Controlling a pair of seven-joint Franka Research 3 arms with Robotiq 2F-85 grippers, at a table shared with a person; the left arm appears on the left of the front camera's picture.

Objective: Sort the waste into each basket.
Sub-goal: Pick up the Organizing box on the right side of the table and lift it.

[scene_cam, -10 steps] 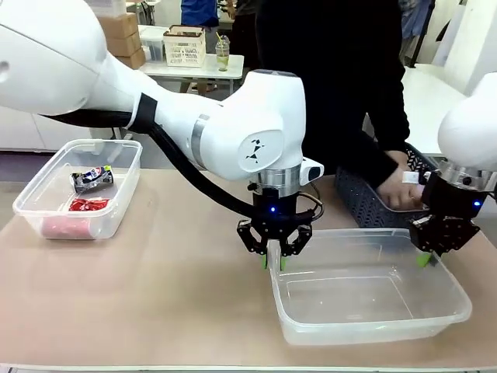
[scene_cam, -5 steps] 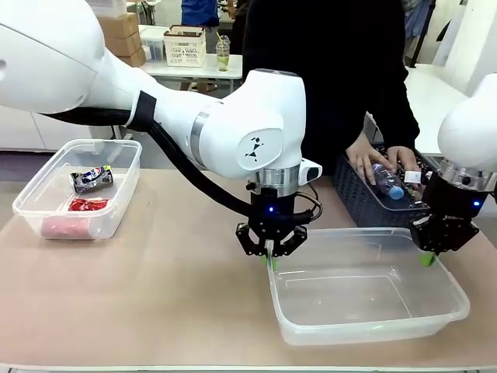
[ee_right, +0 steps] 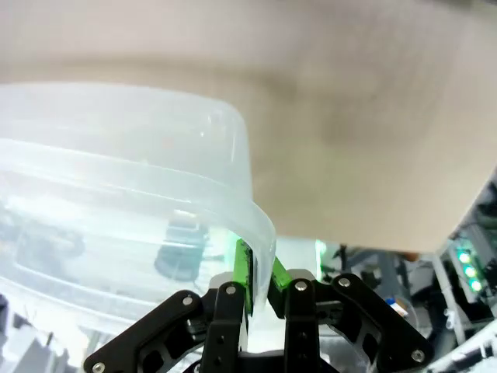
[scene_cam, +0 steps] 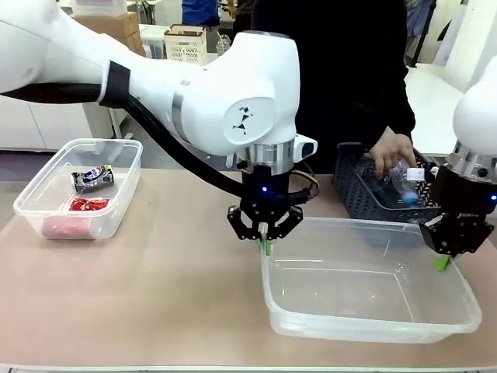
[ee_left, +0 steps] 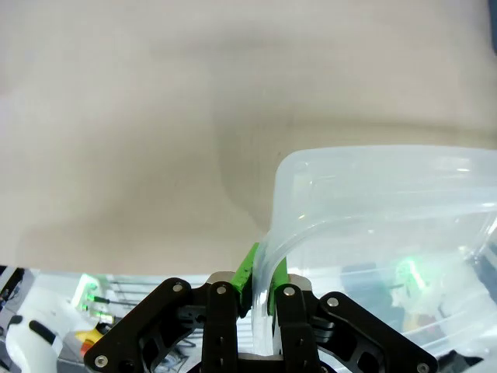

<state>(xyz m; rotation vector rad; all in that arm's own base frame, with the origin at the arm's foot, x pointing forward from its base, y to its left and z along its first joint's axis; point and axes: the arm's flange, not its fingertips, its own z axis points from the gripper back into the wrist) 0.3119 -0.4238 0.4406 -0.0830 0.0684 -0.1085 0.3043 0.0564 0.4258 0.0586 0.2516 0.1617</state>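
Observation:
A large clear basket (scene_cam: pixel 349 332) with nothing inside sits at the centre right, held at both ends. My left gripper (scene_cam: pixel 264 245) is shut on its left rim, the green pads pinching the rolled edge (ee_left: pixel 273 233). My right gripper (scene_cam: pixel 443 262) is shut on the right rim (ee_right: pixel 256 225). A second clear basket (scene_cam: pixel 31 192) at the far left holds a red can (scene_cam: pixel 88 204) and a silver-and-dark can (scene_cam: pixel 93 178). Across the table, a person's hand (scene_cam: pixel 392 151) holds a clear plastic bottle (scene_cam: pixel 397 185).
A dark grey lattice basket (scene_cam: pixel 356 194) stands behind the large clear basket, under the person's hand. Bare tabletop (scene_cam: pixel 171 287) stretches between the two clear baskets. The left arm's bulky white elbow (scene_cam: pixel 233 109) hangs over the table's middle.
The right gripper has closed on the basket's rim. The left arm has risen and the basket has shifted a little with both grippers. The person's hand is still on a bottle in the grey basket.

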